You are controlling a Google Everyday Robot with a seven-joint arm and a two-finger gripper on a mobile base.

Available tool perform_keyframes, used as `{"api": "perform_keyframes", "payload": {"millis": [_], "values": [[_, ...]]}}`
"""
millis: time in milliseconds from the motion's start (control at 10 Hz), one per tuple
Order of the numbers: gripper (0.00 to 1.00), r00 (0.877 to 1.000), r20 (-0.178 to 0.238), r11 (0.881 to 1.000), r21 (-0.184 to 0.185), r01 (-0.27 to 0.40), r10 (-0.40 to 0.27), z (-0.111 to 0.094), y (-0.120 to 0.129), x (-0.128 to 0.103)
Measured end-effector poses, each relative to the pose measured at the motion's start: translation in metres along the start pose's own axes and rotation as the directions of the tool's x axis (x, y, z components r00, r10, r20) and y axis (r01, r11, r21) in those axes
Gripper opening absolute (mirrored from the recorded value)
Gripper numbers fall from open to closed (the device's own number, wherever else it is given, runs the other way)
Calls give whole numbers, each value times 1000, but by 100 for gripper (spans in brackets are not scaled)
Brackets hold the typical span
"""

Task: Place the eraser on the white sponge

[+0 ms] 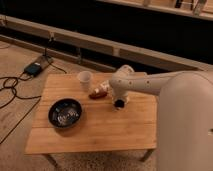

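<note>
My white arm (pixel 150 82) reaches in from the right over the wooden table (pixel 95 132). The gripper (pixel 119 103) points down at the table's middle-right, its dark tip close to the surface. A small reddish-brown object (pixel 96 94) with a pale piece (pixel 104 88) at its upper right lies just left of the gripper, apart from the dark tip. It may be the eraser; I cannot tell. No white sponge shows clearly; the arm may hide it.
A black bowl (pixel 65 113) sits at the table's front left. A white cup (pixel 84 80) stands upright at the back middle. Cables (pixel 12 87) and a power box (pixel 34 67) lie on the floor to the left. A dark wall with a ledge runs behind.
</note>
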Motion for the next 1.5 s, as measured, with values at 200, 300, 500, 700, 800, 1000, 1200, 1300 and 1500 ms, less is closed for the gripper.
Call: {"api": "perform_keyframes", "payload": {"millis": [200, 300, 500, 700, 800, 1000, 1200, 1300, 1500], "values": [[0, 1000, 1, 1000, 11, 6, -6, 2, -2, -1], [0, 1000, 1, 1000, 18, 8, -8, 2, -3, -2], [3, 1000, 3, 1000, 25, 10, -10, 3, -1, -2], [19, 1000, 12, 1000, 29, 10, -10, 1, 1, -4], [22, 1000, 12, 1000, 29, 10, -10, 1, 1, -4], [22, 1000, 12, 1000, 29, 10, -10, 1, 1, -4], [22, 1000, 12, 1000, 29, 10, -10, 1, 1, -4], [22, 1000, 12, 1000, 29, 10, -10, 1, 1, -4], [22, 1000, 12, 1000, 28, 10, -10, 1, 1, -4]]}}
